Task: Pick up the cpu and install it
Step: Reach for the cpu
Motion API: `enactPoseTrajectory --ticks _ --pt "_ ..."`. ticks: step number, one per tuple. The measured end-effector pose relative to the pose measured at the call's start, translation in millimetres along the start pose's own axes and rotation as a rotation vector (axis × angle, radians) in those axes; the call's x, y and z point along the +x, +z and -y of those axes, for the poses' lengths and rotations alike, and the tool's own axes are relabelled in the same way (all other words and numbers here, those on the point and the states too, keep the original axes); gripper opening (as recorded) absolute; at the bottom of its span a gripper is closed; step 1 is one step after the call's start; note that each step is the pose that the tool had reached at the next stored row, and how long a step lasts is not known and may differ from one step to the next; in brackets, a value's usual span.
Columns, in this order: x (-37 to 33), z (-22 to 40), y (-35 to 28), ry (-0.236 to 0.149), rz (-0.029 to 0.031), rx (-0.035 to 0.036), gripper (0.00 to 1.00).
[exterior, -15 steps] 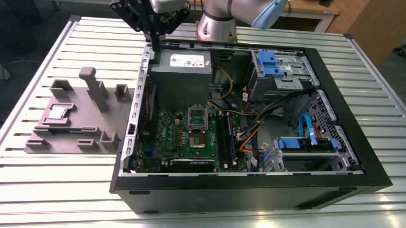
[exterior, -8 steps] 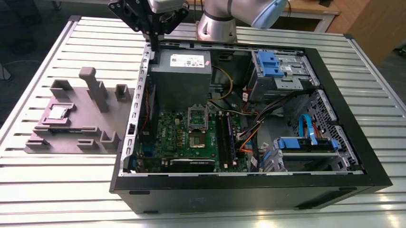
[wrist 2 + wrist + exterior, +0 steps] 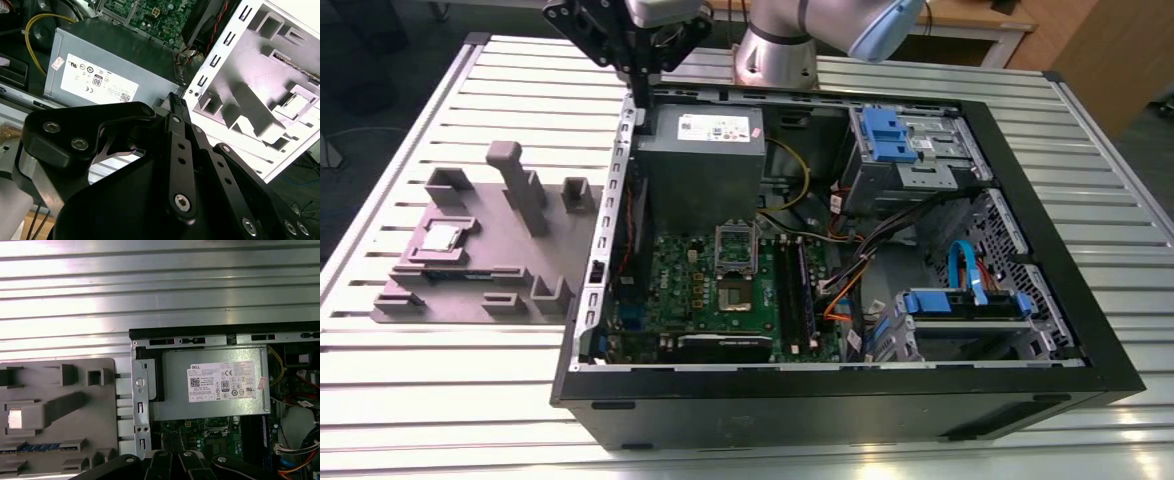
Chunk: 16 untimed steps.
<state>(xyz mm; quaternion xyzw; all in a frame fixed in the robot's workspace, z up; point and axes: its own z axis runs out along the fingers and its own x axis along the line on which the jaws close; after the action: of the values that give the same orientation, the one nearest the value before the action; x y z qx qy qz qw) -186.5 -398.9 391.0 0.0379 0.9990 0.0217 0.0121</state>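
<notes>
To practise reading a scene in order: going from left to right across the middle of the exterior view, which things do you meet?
cpu → socket frame → memory sticks → blue drive caddy

Left of the open black metal computer case [image 3: 854,400] in the exterior view, tall grey plastic posts [image 3: 520,195] are rising from the grey plastic fixture tray [image 3: 460,300]. They are standing between the case's wall and the small silver square cpu [image 3: 443,237], which is lying open from above. Inside the case, a grey metal power supply box [image 3: 700,170] is filling one corner.
</notes>
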Motion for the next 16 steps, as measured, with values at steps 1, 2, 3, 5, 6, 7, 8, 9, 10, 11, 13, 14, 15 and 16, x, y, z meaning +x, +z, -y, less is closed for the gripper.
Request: enactPoseTrajectory --ticks 1,2,3,5,6,7,8,9,10,11,13,14,15,16 --pt "0.4 0.0 0.0 0.000 0.0000 0.0000 0.11" --pt "0.8 0.1 0.0 0.000 0.0000 0.0000 0.11" --pt "1.2 0.1 0.0 0.000 0.0001 -0.0001 0.11" --pt "1.9 0.2 0.0 0.000 0.0000 0.0000 0.11" --pt "2.1 0.2 0.0 0.000 0.0000 0.0000 0.11" --pt "2.3 0.2 0.0 0.000 0.0000 0.0000 0.11" --pt "2.6 0.2 0.0 0.000 0.0000 0.0000 0.11" --pt "2.8 0.2 0.0 0.000 0.0001 0.0000 0.11" --pt "3.0 0.2 0.0 0.000 0.0000 0.0000 0.11" --pt "3.2 0.3 0.1 0.000 0.0001 -0.0001 0.11" --pt "3.7 0.3 0.1 0.000 0.0001 0.0000 0.11" --pt "3.9 0.3 0.1 0.000 0.0000 0.0000 0.11" --pt "4.1 0.3 0.0 0.000 0.0000 0.0000 0.11" --pt "4.3 0.3 0.0 0.000 0.0000 0.0000 0.11"
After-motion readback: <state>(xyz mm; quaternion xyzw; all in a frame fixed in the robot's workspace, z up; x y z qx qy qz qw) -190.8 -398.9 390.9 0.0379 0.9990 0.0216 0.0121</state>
